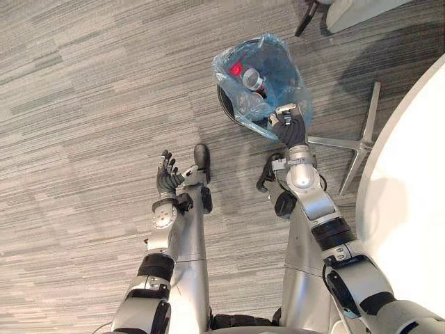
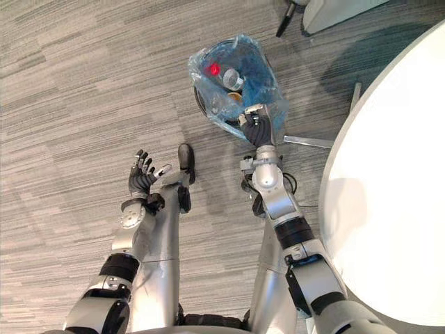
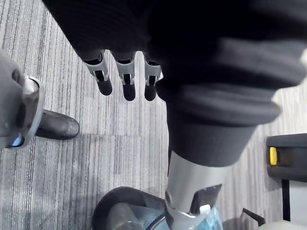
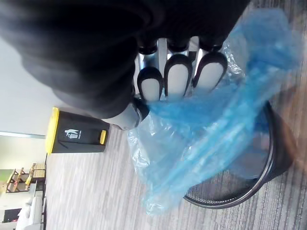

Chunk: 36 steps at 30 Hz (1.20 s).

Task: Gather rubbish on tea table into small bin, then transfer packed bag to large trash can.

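Observation:
A small black mesh bin [image 1: 229, 111] stands on the carpet, lined with a blue plastic bag [image 1: 278, 76] that holds a bottle with a red cap [image 1: 238, 69] and other rubbish. My right hand [image 1: 288, 129] is at the bin's near rim, its fingers curled and pinching the bag's edge [image 4: 192, 120]. The bag [image 2: 261, 76] is bunched up above the rim. My left hand [image 1: 167, 175] hovers over bare carpet to the left of the bin, fingers relaxed and holding nothing. A large black trash can with a yellow lid [image 4: 76, 136] stands farther off in the right wrist view.
The white round tea table [image 2: 389, 209] fills the right side, with its metal legs [image 1: 361, 142] just right of the bin. A chair base [image 1: 309, 17] and a pale object [image 1: 354, 10] stand at the far edge.

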Tool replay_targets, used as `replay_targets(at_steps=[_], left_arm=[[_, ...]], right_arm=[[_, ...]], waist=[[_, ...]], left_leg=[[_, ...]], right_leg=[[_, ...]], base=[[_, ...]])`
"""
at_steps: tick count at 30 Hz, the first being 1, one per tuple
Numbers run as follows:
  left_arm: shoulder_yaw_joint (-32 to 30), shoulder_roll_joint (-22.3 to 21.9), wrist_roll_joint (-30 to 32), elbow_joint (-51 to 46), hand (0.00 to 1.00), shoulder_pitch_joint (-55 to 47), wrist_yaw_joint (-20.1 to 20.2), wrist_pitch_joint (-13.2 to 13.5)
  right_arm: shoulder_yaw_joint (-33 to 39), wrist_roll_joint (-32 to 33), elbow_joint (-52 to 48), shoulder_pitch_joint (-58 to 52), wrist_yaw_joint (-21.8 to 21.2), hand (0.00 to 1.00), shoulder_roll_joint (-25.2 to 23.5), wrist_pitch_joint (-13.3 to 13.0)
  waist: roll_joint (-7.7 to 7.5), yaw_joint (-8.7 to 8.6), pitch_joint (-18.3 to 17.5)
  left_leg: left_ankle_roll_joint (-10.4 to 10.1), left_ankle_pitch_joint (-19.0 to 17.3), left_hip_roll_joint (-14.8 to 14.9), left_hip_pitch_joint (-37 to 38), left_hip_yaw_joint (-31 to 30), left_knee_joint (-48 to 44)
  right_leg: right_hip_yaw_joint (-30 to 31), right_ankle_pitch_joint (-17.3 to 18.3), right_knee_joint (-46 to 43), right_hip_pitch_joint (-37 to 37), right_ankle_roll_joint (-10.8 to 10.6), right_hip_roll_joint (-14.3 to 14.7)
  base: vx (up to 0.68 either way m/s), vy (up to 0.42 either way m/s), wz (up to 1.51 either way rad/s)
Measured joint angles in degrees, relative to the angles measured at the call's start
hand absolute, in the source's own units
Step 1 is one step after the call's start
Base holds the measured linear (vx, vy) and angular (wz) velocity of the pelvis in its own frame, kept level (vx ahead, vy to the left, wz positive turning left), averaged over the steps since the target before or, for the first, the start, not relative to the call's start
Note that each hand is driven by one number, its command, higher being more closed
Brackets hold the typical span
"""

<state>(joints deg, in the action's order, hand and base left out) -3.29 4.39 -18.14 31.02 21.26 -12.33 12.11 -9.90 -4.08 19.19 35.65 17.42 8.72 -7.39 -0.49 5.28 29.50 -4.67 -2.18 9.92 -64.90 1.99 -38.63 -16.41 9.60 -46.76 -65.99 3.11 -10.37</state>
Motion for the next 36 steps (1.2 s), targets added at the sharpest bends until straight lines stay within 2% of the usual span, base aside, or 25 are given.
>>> replay_targets(at_steps=[2,4,7,9,12,13,16,25,29,36], left_arm=[[-0.30,-0.32,0.36,0.01,0.00,-0.01,0.29,-0.49],[-0.05,-0.80,0.55,-0.04,0.00,-0.83,1.30,-0.61],[0.14,-1.02,0.98,-0.16,0.00,-2.58,2.25,-0.66],[0.52,-1.04,1.07,-0.24,0.00,-4.02,2.30,-0.68],[1.27,-1.09,1.04,-0.95,0.00,-7.54,2.35,-1.08],[1.80,-1.15,1.04,-1.36,0.00,-9.49,2.45,-1.06],[3.19,-1.67,0.94,-1.20,0.00,-13.24,3.15,-1.07],[6.73,-2.35,0.94,-1.03,0.00,-20.60,4.77,-1.07],[10.56,-1.31,1.04,-1.68,0.00,-23.54,4.86,-1.04],[12.24,0.63,3.18,-7.73,0.00,-27.56,6.03,-0.91]], right_arm=[[0.13,4.37,-0.01,-0.80,-1.56,1.00,-0.53,-0.80],[0.61,12.06,-0.27,-2.95,-3.95,1.00,-2.47,-1.57],[0.58,20.09,-0.74,-6.28,-6.01,1.00,-4.93,-3.42],[0.29,25.73,-3.14,-8.80,-6.94,1.00,-6.32,-3.59],[-1.23,31.80,-7.25,-13.15,-8.86,1.00,-7.64,-4.15],[-2.26,33.66,-8.11,-15.17,-9.76,1.00,-7.91,-5.16],[-3.77,35.83,-9.53,-19.99,-10.42,1.00,-8.45,-5.95],[-8.18,37.44,-18.01,-32.31,-14.69,1.00,-8.32,-6.11],[-7.94,37.45,-18.81,-35.54,-16.55,1.00,-7.79,-6.06],[-8.10,38.39,-18.26,-35.82,-19.18,1.00,-6.60,-5.49]], waist=[[0.00,0.01,0.00],[-0.01,-0.01,0.00],[-0.10,-0.03,-0.05],[-0.16,-0.04,-0.09],[-0.79,-0.37,-0.49],[-1.40,-0.53,-1.85],[-1.91,-1.27,-5.70],[-2.60,-1.27,-15.09],[-2.52,-1.52,-19.26],[-2.45,-1.65,-21.22]], left_leg=[[0.12,-0.11,-0.07,1.31,0.12,0.41],[0.15,-0.14,-0.13,4.79,0.55,1.81],[0.16,-0.14,-0.12,9.07,1.24,3.91],[0.13,-0.14,-0.17,12.06,1.73,5.73],[0.14,-0.09,-0.48,18.45,2.74,8.98],[0.15,-0.09,-0.68,20.77,3.08,10.34],[-0.16,0.08,-0.87,25.32,3.15,12.85],[-0.53,0.33,-1.08,41.80,5.22,22.98],[-0.75,2.64,-2.11,48.43,5.91,30.94],[-1.12,4.35,-2.23,55.80,5.68,36.76]], right_leg=[[-0.06,0.00,0.46,1.30,0.01,0.08],[-0.09,-0.07,1.77,4.64,0.10,0.24],[-0.10,-0.15,3.67,8.64,-0.04,0.38],[-0.11,-0.32,5.21,11.40,-0.32,0.48],[-0.12,-0.52,8.02,17.30,-0.63,0.65],[-0.05,-0.52,9.14,19.37,-0.64,0.69],[-0.54,-0.65,11.78,24.15,-0.58,0.80],[-0.74,-1.04,20.94,39.44,-1.92,2.21],[-0.82,-1.42,24.99,43.98,-2.69,2.67],[-1.03,-4.29,33.91,52.73,-3.86,4.72]], base=[[0.00,-0.007,-0.02],[0.00,-0.006,-0.02],[0.00,0.000,0.00],[0.00,0.000,0.00],[0.06,-0.004,-0.05],[0.09,0.002,0.00],[0.14,0.013,0.06],[0.15,-0.006,-0.05],[0.12,0.006,-0.01],[0.11,0.029,-0.03]])
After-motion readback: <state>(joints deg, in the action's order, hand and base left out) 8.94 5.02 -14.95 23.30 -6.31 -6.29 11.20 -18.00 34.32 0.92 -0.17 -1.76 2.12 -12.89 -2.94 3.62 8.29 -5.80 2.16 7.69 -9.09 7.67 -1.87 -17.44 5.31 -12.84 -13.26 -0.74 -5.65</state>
